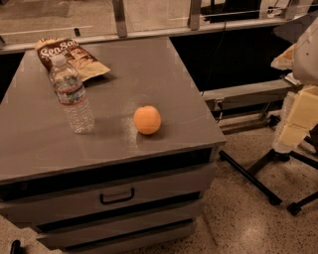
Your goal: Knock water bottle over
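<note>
We take this for a lab or office workroom: a grey metal table (149, 64) with drawers (117, 196), a speckled floor (238, 223), framed glass panes (154, 12) behind, and black stand legs (248, 178). The pincer (284, 141) hangs to the table's right.

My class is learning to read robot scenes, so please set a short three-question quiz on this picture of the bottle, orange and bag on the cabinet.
1. True or false: the bottle stands upright on the cabinet.
2. Fill in: the gripper is by the picture's ___ edge, off the cabinet.
3. Which lies closest to the bottle? A) orange B) bag C) gripper

Key: 1 true. 2 right. 3 B; the bag lies just behind the bottle, and the orange sits farther off to its right.
</note>
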Action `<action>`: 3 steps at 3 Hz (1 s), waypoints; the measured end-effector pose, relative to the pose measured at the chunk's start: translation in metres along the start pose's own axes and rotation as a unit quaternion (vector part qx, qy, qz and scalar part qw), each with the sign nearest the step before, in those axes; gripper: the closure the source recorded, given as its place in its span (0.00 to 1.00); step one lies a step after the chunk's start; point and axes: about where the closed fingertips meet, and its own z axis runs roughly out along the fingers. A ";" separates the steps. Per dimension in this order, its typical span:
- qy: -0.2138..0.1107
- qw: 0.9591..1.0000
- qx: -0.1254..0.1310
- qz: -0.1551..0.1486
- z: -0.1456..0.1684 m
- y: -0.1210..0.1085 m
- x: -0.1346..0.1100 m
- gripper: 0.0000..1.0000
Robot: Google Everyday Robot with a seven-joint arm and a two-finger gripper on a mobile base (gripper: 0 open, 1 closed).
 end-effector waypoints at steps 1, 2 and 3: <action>0.000 1.000 0.000 0.000 0.000 0.000 0.000 0.00; -0.043 0.999 0.004 -0.031 0.019 -0.029 -0.032 0.00; -0.128 0.988 -0.007 -0.089 0.055 -0.070 -0.098 0.00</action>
